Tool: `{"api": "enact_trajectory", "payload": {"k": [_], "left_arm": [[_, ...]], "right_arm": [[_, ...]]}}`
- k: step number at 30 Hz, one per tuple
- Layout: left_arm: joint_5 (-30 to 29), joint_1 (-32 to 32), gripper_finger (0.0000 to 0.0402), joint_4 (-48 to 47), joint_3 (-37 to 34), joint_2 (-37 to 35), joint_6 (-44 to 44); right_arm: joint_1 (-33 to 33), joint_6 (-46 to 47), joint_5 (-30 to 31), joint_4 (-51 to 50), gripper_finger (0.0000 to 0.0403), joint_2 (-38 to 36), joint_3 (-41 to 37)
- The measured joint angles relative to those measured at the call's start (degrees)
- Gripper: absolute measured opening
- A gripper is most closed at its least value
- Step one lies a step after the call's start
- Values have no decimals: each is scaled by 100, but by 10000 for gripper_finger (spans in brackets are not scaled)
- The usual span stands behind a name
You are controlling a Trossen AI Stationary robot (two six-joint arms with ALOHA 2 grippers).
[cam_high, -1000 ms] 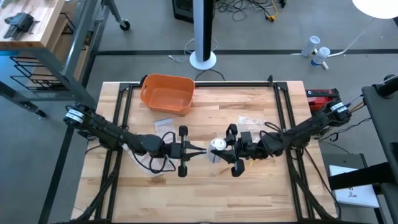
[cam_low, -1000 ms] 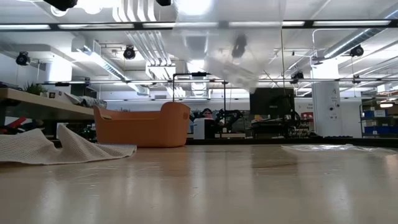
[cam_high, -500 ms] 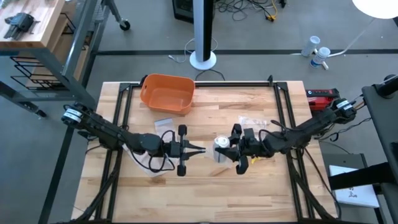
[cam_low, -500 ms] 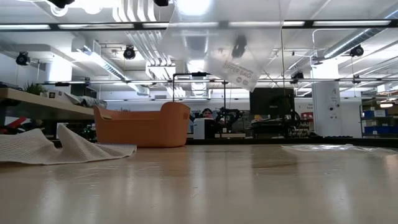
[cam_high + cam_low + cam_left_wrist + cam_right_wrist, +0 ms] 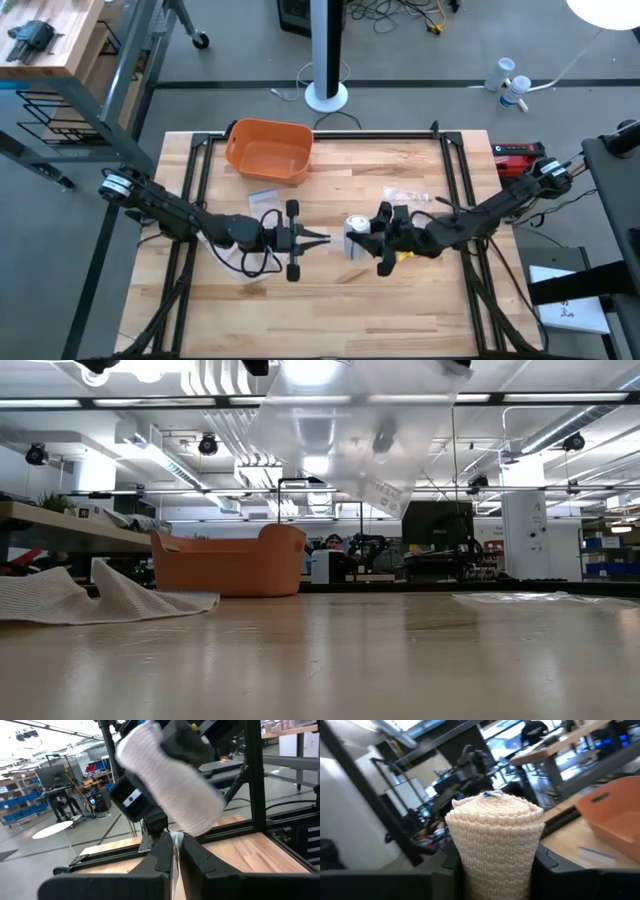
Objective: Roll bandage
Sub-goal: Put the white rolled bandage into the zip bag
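My right pincer (image 5: 372, 236), clamped on the cream knitted bandage roll (image 5: 355, 226), has drawn back from my left pincer (image 5: 322, 239), whose fingers pinch a clear plastic wrapper (image 5: 345, 440), so the roll is fully out.

Grey floor (image 5: 420, 90), white pole base (image 5: 326, 97), ceiling strip lights (image 5: 330, 400), wood workbench (image 5: 40, 40).

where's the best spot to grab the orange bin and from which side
On the orange bin, probably the wall nearest the arms, at the rim, coming straight down: one finger inside, one outside. It stands upright, open-topped, with thin walls, too wide to span.
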Motion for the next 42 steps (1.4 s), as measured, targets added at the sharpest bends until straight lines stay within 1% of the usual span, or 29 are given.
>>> {"api": "enact_trajectory", "payload": {"k": [5, 19, 25, 33, 39, 42], "left_arm": [[14, -92, 7, 4, 6, 0, 91], [85, -129, 7, -14, 52, 0, 153], [105, -129, 7, -46, 48, 0, 114], [157, -134, 7, 59, 46, 0, 105], [468, -134, 7, 100, 57, 0, 103], [428, -134, 7, 102, 57, 0, 85]], "right_arm": [[-7, 26, 392, 20, 116, -2, -17], [4, 195, 414, 111, 113, -15, -19], [29, 206, 409, 116, 115, -153, -21], [28, 338, 417, 63, 113, -103, -23], [-9, 485, 769, 76, 116, 37, -36], [-58, 698, 837, 101, 113, 116, -36]]}}
